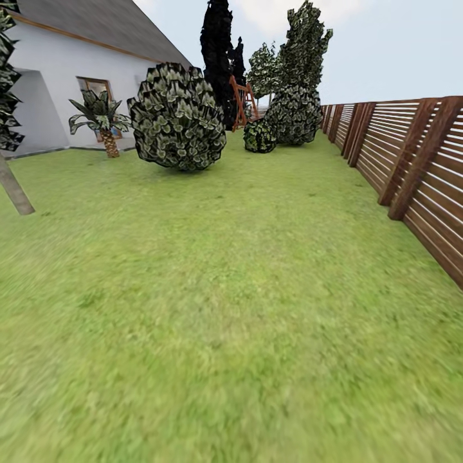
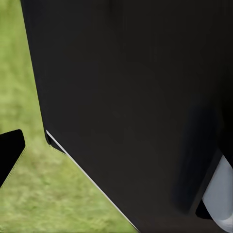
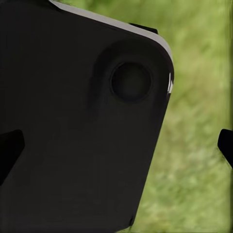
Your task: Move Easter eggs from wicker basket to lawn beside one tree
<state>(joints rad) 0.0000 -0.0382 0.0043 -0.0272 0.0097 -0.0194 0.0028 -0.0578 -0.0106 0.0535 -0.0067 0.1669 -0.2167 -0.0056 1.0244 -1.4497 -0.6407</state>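
From the head view, the lawn point(image 1: 231, 308) stretches ahead between a white house point(image 1: 58, 83) and a slatted wooden fence point(image 1: 411, 161), with round bushes point(image 1: 177, 116) farther back and a pale leaning trunk point(image 1: 14, 190) at the left edge. In the left wrist view, a black robot panel point(image 2: 136, 97) blocks most of the grass; a dark fingertip point(image 2: 9, 150) shows at the edge, and how far the fingers are spread cannot be told. In the right wrist view, dark fingers point(image 3: 9, 148) sit at both edges over grass, gripping nothing visible; their opening cannot be judged.

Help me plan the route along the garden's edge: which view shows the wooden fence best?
The head view: the fence runs along the right side of the lawn, its brown slats and posts receding toward the bushes. The left and right wrist views give nothing of the fence, just blurred grass beside dark robot bodywork.
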